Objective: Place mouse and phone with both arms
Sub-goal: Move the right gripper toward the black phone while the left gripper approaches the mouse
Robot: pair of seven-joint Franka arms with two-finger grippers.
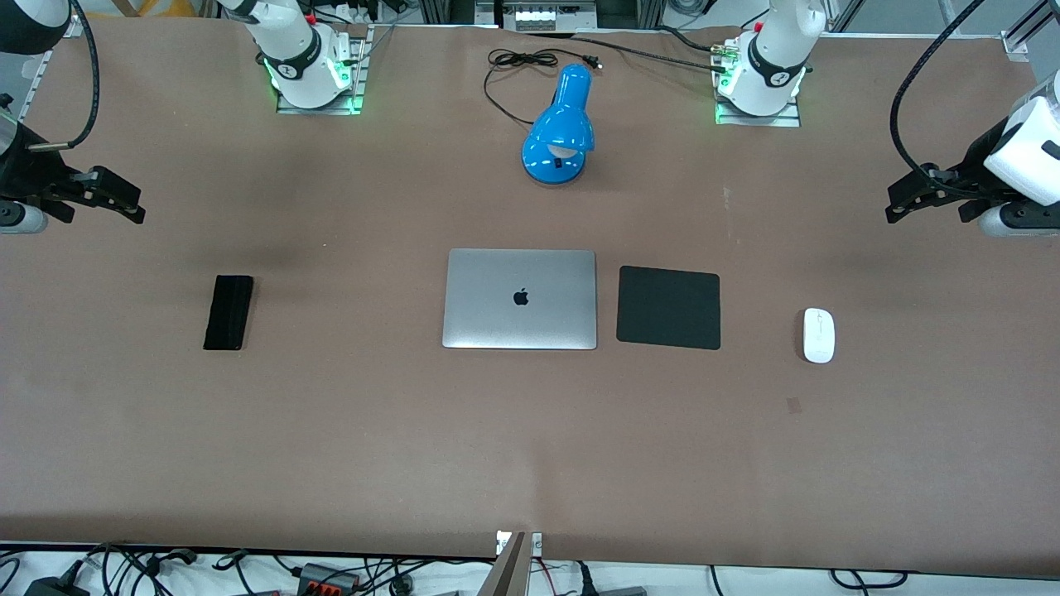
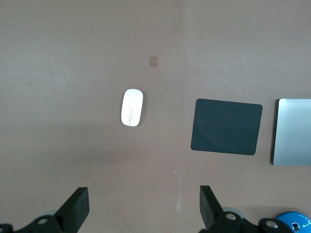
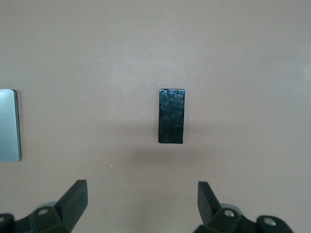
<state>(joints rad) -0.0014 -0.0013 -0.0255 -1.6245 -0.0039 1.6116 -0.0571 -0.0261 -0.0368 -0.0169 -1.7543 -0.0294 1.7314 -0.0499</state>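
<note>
The mouse [image 1: 818, 334], at the middle right of the front view, looks light, smooth and rounded; I would grip its long sides. The phone [image 1: 228, 312], middle left, is flat, stiff and glossy, probably slippery; hold its long edges. The left gripper [image 2: 143, 206] and right gripper [image 3: 142, 204] hang spread wide.

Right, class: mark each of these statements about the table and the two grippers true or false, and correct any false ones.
1. The mouse lies on the mouse pad. False: it lies on the bare table, apart from the pad.
2. The laptop is closed. True.
3. The left gripper holds the mouse. False: it is open and empty, in the air.
4. The right gripper is open, with the phone below it on the table. True.
5. The blue lamp is nearer the front camera than the laptop. False: farther.
</note>
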